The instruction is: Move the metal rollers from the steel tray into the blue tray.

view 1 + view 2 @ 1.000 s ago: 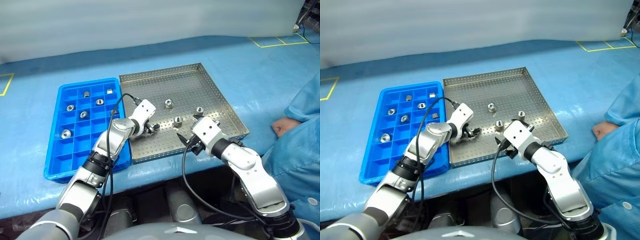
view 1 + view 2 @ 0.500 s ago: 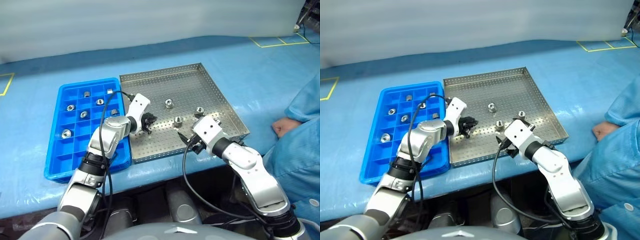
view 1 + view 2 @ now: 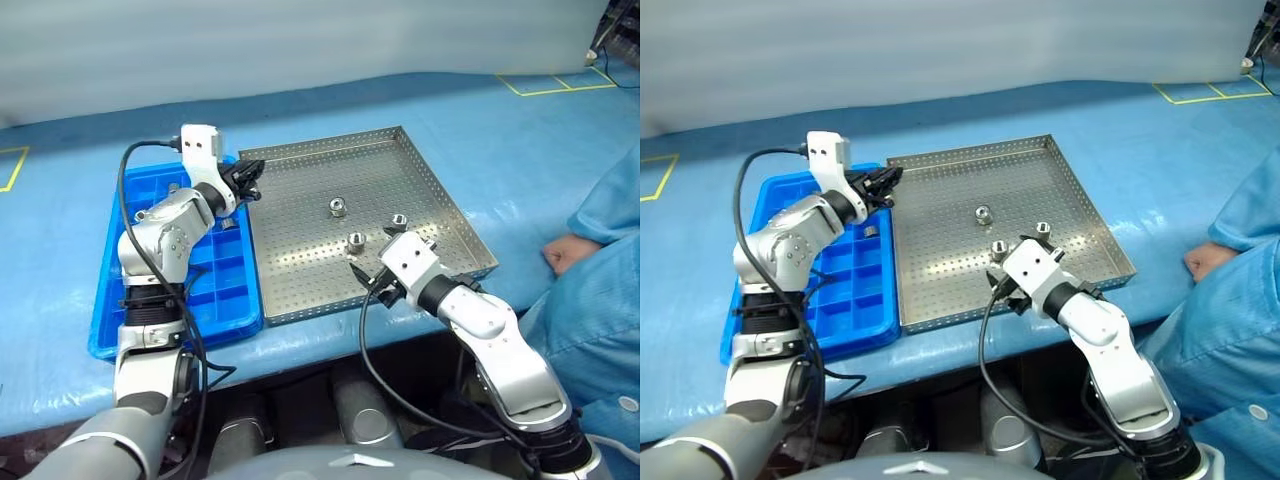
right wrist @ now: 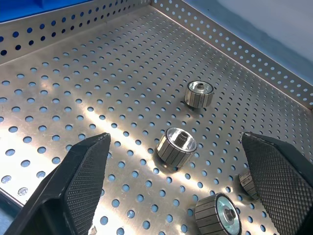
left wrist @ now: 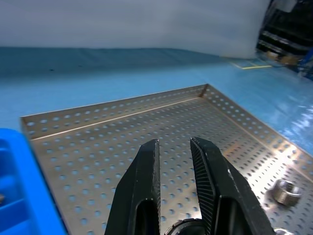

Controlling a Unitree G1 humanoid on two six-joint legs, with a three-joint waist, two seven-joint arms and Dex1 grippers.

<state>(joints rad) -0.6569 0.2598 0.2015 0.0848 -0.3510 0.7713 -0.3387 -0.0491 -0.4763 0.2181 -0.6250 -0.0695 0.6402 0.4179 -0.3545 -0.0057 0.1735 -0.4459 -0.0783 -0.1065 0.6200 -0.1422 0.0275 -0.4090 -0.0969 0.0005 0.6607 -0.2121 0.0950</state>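
Four metal rollers stand in the steel tray (image 3: pixel 310 165): one in the middle (image 3: pixel 338 207), two toward the right (image 3: pixel 399 220) and one nearer the front (image 3: pixel 356 240). My left gripper (image 3: pixel 247 181) hangs raised over the seam between the steel tray and the blue tray (image 3: pixel 215 295). It is shut, and in the left wrist view a ridged round roller (image 5: pixel 186 229) sits low between its fingers. My right gripper (image 3: pixel 372 282) rests low over the steel tray's front part, open, with no roller between its fingers. Another roller (image 3: pixel 870 232) lies in a blue compartment.
A person in a blue gown stands at the right, with a hand (image 3: pixel 565 252) resting on the blue table cover just beyond the steel tray's right rim. My left arm and its cable cross above the blue tray. Yellow tape marks (image 3: pixel 555 82) lie at the far right.
My left gripper closed down in the steel tray, then rose and swung left to the edge of the blue tray. The right arm stayed still and open.
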